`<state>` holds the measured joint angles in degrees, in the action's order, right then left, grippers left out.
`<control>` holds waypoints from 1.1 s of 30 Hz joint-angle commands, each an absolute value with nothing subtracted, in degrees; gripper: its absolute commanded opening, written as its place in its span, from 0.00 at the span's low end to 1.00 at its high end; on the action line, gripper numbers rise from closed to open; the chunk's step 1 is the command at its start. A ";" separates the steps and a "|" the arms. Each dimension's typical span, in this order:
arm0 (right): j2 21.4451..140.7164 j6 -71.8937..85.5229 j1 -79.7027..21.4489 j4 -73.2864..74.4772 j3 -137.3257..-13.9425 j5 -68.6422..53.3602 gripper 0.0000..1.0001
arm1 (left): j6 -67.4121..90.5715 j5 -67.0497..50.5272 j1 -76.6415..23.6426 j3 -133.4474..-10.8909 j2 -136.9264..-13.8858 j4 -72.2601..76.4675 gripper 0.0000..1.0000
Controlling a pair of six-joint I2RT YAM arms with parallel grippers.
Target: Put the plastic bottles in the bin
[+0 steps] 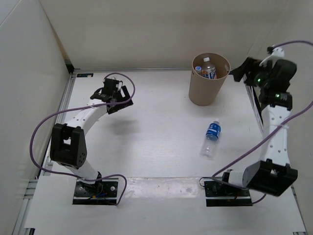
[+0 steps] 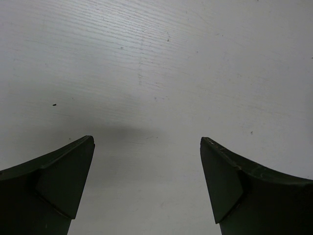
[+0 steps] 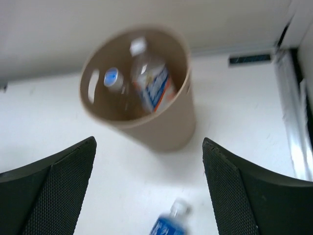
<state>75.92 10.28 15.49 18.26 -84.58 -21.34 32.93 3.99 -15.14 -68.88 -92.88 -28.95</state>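
Observation:
The tan bin [image 1: 209,85] stands at the far middle-right of the table; it also shows in the right wrist view [image 3: 161,127]. Inside it leans a bottle with a white-orange label [image 1: 209,70] [image 3: 152,85], and a blue-white cap of another bottle [image 3: 111,77] shows beside it. A bottle with a blue label [image 1: 212,137] lies on the table in front of the bin; its cap end shows in the right wrist view [image 3: 171,223]. My right gripper [image 1: 239,73] [image 3: 149,196] is open and empty, raised right of the bin. My left gripper [image 1: 117,102] [image 2: 146,181] is open and empty over bare table at the far left.
White walls enclose the table on the left, back and right. A metal rail [image 1: 66,98] runs along the left edge and another along the right edge [image 3: 293,117]. Purple cables loop off both arms.

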 commanded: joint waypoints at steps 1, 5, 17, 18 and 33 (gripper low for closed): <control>68.83 6.33 12.84 21.53 -76.50 -19.08 0.90 | 31.91 3.43 -15.38 -67.77 -88.77 -28.65 1.00; 63.11 2.47 10.99 25.57 -64.81 -22.40 0.90 | 31.46 3.08 -15.21 -66.80 -87.98 -29.27 1.00; 78.57 -0.71 9.05 52.56 -67.94 -27.93 0.90 | 31.72 2.20 -15.12 -63.20 -86.48 -28.57 1.00; 78.14 -0.53 10.27 50.82 -67.33 -28.04 0.90 | 31.90 2.02 -15.03 -63.19 -86.66 -28.65 1.00; 83.75 -0.88 8.00 51.41 -61.70 -23.29 0.90 | 32.34 1.76 -14.94 -61.35 -85.17 -29.62 1.00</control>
<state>82.76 -1.65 8.21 50.43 -61.95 -23.77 31.99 2.09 -15.11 -61.87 -88.47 -29.76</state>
